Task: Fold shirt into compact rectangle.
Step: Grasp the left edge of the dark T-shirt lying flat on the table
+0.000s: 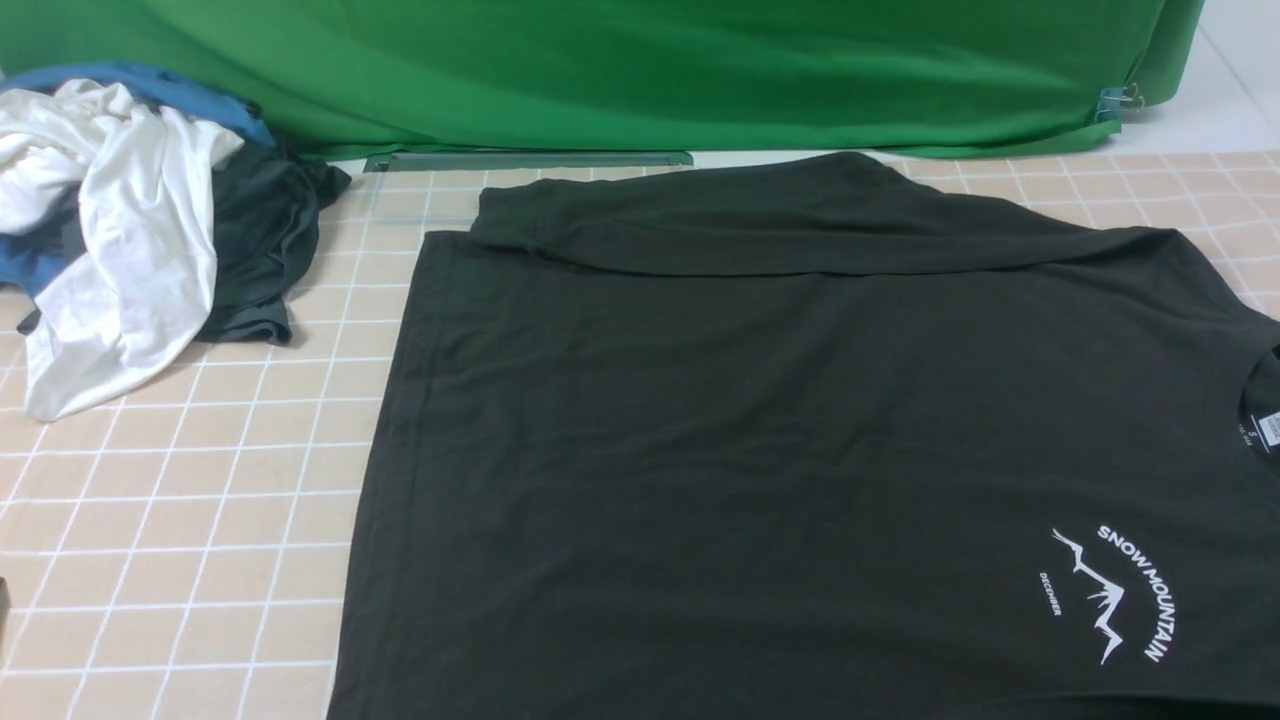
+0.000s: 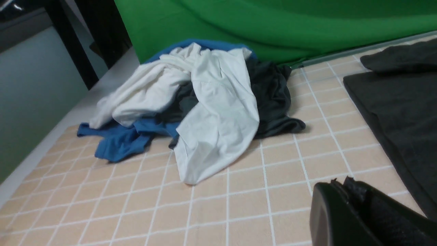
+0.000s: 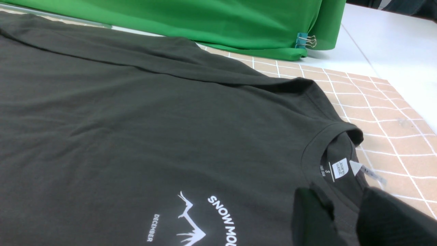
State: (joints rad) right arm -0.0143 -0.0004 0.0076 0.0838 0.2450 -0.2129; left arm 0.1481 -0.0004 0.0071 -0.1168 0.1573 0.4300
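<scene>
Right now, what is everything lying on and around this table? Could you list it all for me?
shirt: one, black with a white mountain print, spread across the mat, far edge folded over.
white garment: one, white, on top of the pile at far left.
blue garment: one, blue, under that pile.
dark grey garment: one, dark grey, on the pile's shirt side.
mat: one, tan with a white grid, under everything.
backdrop: one, green cloth, along the back.
clip: one, teal, on the backdrop's right corner.
left gripper: one, black, shut, over bare mat beside the shirt.
right gripper: one, black, jaws apart, by the shirt's collar.
</scene>
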